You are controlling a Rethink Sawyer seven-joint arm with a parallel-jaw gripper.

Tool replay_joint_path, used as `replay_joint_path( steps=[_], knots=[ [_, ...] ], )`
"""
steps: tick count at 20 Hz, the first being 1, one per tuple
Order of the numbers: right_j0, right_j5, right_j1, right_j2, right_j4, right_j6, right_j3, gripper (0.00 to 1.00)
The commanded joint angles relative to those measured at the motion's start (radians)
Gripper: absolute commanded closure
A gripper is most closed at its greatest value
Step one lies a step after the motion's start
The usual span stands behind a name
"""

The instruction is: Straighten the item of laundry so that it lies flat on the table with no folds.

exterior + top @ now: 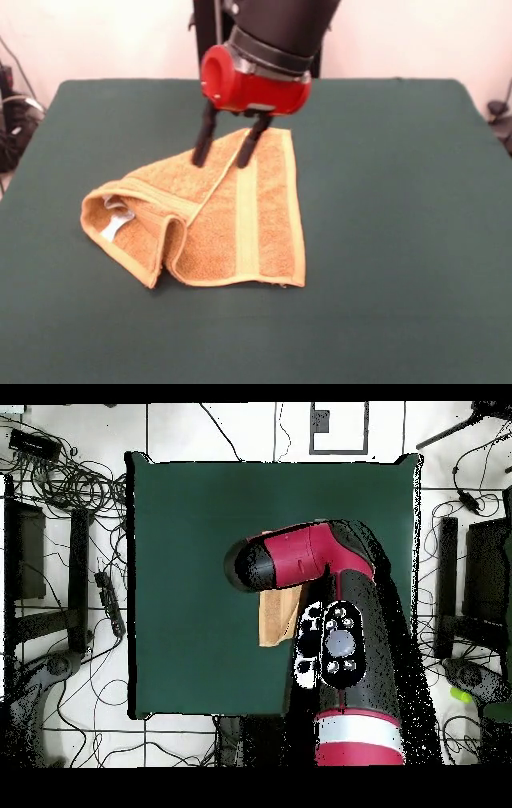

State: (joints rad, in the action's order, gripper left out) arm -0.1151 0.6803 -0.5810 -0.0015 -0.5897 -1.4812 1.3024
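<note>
- Front view: my gripper (226, 147) hangs high over the near part of the towel (210, 216), fingers parted, the two black fingertips only seeming to straddle the folded edge that runs up to the far tip. I judge they hold nothing yet; the tips are clear of the cloth.
- Front view: the towel lies folded in a rough triangle, narrow at the far end behind my gripper and widening toward the camera. Its long axis runs from that far end toward the near edge of the table (400, 240). One flap is doubled over on the picture's left, with the white tag (117, 225) showing inside the fold; a pale woven band (247, 224) runs lengthwise down the flat right part.
- Front view: so the cloth to be spread lies to the picture's left of my fingers; that is where the fold must open.
- Front view: the green surface is bare all around the towel, with ample room on every side.
- Overhead view: my arm (340, 634) covers most of the towel; only a tan strip shows beside it, mid-table. My fingers are hidden here.
</note>
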Motion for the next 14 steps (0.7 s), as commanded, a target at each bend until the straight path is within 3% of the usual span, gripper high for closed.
replay_joint_path(
  steps=[1,5,8,10,14],
  knots=[
    [0.126,-0.099,0.222,-0.157,-0.085,-0.445,-0.059,0.00],
    [0.141,-0.121,0.247,-0.192,-0.037,-0.501,-0.057,0.00],
    [0.260,-0.068,0.347,-0.340,-0.100,-0.666,-0.134,0.00],
    [0.282,-0.024,0.385,-0.369,-0.044,-0.754,-0.139,0.00],
    [0.305,0.067,0.401,-0.385,0.056,-0.809,-0.141,0.00]
  ],
)
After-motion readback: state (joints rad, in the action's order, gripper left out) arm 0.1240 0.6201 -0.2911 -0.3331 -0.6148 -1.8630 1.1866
